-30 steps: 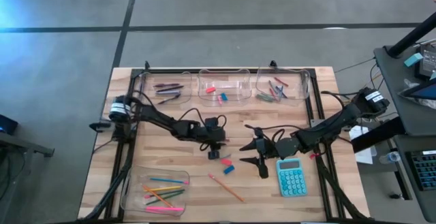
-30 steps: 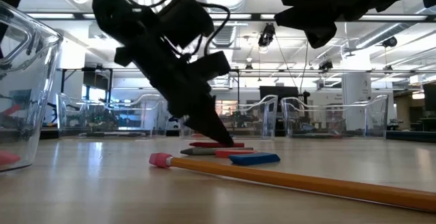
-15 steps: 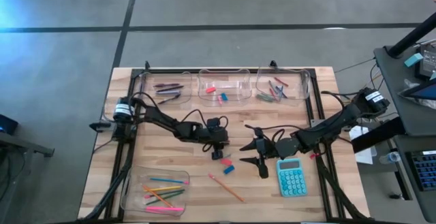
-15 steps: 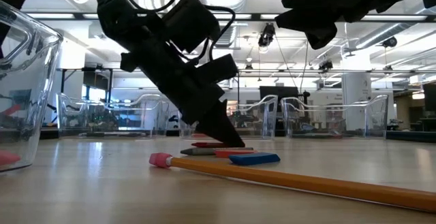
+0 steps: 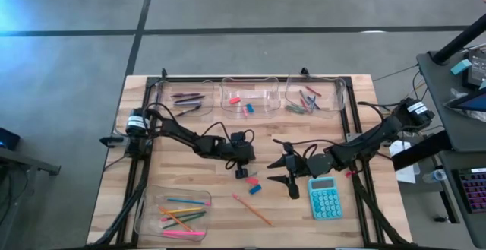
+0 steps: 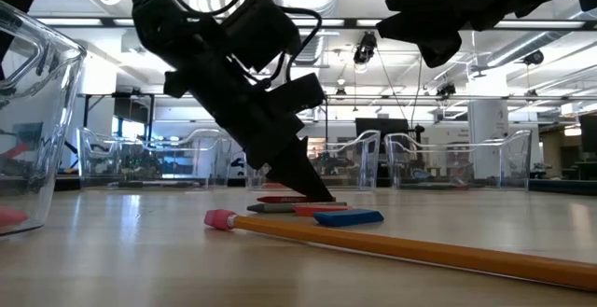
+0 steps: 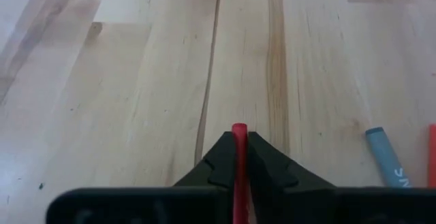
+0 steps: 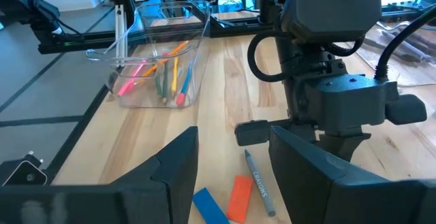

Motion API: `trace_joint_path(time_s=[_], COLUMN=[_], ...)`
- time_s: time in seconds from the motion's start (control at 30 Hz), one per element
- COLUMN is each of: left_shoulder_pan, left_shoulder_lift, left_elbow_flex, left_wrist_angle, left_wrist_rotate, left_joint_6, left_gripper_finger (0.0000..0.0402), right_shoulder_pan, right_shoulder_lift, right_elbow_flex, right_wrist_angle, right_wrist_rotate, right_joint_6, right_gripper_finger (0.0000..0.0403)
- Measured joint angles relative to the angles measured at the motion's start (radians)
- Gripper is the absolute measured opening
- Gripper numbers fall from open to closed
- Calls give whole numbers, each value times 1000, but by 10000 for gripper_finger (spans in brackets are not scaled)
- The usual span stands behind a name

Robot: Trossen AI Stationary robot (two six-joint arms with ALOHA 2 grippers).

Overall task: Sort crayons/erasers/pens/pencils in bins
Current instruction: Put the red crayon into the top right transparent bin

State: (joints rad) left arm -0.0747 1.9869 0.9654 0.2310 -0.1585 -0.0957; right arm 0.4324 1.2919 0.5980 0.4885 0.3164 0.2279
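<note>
Sorting task, grasp stage. We take the teal calculator (image 5: pixel 324 197) as landmark. The red crayon (image 7: pixel 238 166) lies on the table (image 5: pixel 190 185) well to the calculator's left, beside a grey crayon (image 8: pixel 258 190), a blue eraser (image 5: pixel 254 189) and a pink-red eraser (image 8: pixel 240 196). We judge the crayon light, stiff and waxy, hence somewhat slippery and liable to snap under hard pressure; its middle would be the safest hold, whereas here it is pinched near one end. The left gripper (image 5: pixel 241 172) is clenched on this crayon, its fingers (image 7: pixel 266 173) pressed against both sides with the tips at the tabletop. The right gripper (image 5: pixel 291 176), just left of the calculator, hangs above the table with its jaws partly apart, grasping nothing. An orange pencil (image 5: pixel 252 209) lies nearer the front edge.
</note>
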Motion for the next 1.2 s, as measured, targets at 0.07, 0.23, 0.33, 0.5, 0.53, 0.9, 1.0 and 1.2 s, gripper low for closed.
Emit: trace_joint_path(time_s=[0.07, 0.23, 0.33, 0.5, 0.53, 0.9, 1.0, 1.2], left_shoulder_pan=[0, 1, 3, 1, 1, -10, -12, -18], left_shoulder_lift=[-9, -51, -83, -133, -139, -204, -220, -247], left_elbow_flex=[2, -2, -8, -11, -11, -10, -7, -6], left_wrist_angle=[-4, -14, -36, -29, -30, -37, -32, -4], left_wrist_rotate=[0, -6, -15, -14, -14, -17, -18, -18], left_joint_6=[-2, -3, -3, -4, -4, -3, -3, -2], left_gripper_finger=[6, 3, 2, 2, 1, 0, 0, 0], right_shoulder_pan=[0, 0, 0, 0, 0, 0, 0, -23], right_shoulder_lift=[0, 0, 0, 0, 0, 0, 0, 7], right_elbow_flex=[0, 0, 0, 0, 0, -4, -32, -154], right_wrist_angle=[0, 0, -3, -5, -5, -49, -81, 113], right_wrist_rotate=[0, 0, 0, 0, 0, 19, 112, 177], right_joint_6=[0, 0, 0, 0, 0, 1, 36, 64], right_gripper_finger=[169, 169, 169, 169, 169, 169, 169, 169])
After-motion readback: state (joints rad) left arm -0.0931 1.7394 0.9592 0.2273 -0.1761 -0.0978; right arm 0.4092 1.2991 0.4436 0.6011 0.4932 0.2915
